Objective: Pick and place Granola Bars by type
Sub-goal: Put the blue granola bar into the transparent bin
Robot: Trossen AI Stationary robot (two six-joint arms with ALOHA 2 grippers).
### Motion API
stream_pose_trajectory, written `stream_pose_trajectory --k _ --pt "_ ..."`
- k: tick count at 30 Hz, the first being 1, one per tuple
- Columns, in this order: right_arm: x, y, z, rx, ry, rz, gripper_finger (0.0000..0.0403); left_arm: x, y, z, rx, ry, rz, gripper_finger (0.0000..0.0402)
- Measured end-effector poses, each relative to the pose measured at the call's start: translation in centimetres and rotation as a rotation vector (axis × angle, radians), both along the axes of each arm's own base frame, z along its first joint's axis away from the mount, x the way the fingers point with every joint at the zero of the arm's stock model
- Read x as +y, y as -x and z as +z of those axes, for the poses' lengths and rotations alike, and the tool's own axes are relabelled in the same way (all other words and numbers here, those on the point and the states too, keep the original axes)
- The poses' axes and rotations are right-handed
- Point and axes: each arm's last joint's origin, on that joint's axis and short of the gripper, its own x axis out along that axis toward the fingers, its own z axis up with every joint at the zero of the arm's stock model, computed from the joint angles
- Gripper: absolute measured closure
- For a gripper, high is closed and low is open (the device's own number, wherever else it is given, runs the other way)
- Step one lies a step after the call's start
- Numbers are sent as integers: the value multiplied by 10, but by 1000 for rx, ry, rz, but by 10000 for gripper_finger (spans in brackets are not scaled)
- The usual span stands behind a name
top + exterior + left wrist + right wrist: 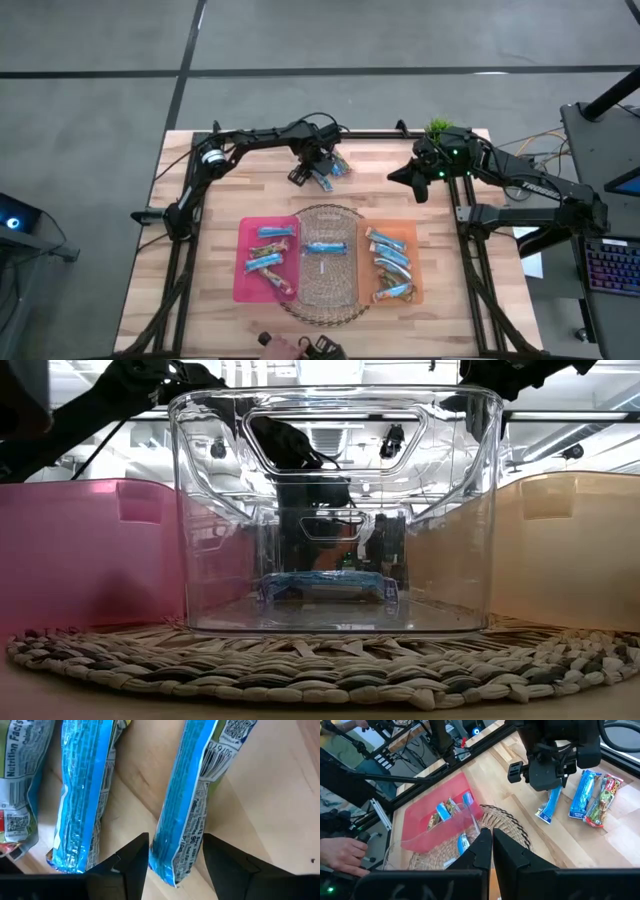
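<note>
The pink bin [243,262] holds a few bars, blue and brown; the clear bin [326,225], on a woven mat [325,305], holds one blue bar [326,248]; the orange bin [411,235] holds several. On the counter [200,280], the left tool [312,170] stands open astride a blue bar [187,815], more bars [592,797] beside it. The right tool [398,178] hovers shut and empty near the plant [438,128].
</note>
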Motion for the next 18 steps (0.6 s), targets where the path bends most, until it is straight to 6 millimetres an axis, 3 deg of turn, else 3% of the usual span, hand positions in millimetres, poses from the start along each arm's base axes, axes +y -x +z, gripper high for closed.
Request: stream_pose_trajectory --k 4,13,18 --pt "0 0 0 0 0 0 394 -2 0 0 7 4 -4 242" --pt "0 0 0 2 10 -6 394 -3 1 0 19 14 8 337" --pt "0 0 0 2 15 -5 394 -5 0 0 20 12 13 363"
